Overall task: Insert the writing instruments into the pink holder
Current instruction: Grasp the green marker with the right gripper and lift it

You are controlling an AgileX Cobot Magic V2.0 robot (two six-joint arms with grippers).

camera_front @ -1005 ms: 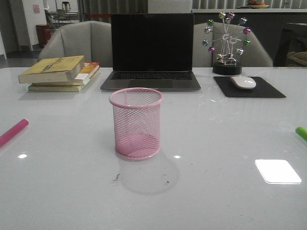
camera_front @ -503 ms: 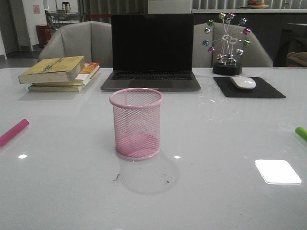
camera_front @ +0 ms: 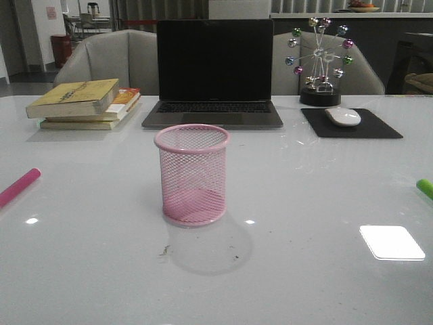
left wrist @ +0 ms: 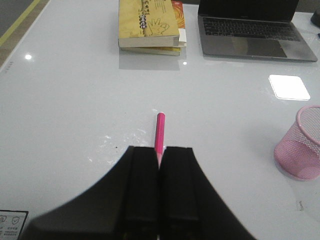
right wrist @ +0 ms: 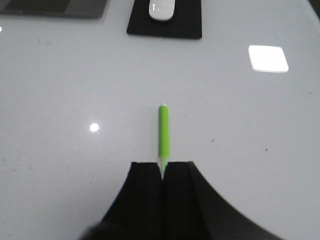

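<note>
Laptop (camera_front: 214, 71), books (camera_front: 84, 103), mouse (camera_front: 344, 116)

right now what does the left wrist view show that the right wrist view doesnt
Only the left wrist view shows the pink marker, the pink holder and the stacked books. Only the right wrist view shows the green marker and the mouse on its black pad. Both show dark jaws closed together above the white table, with a marker lying just beyond them.
</note>
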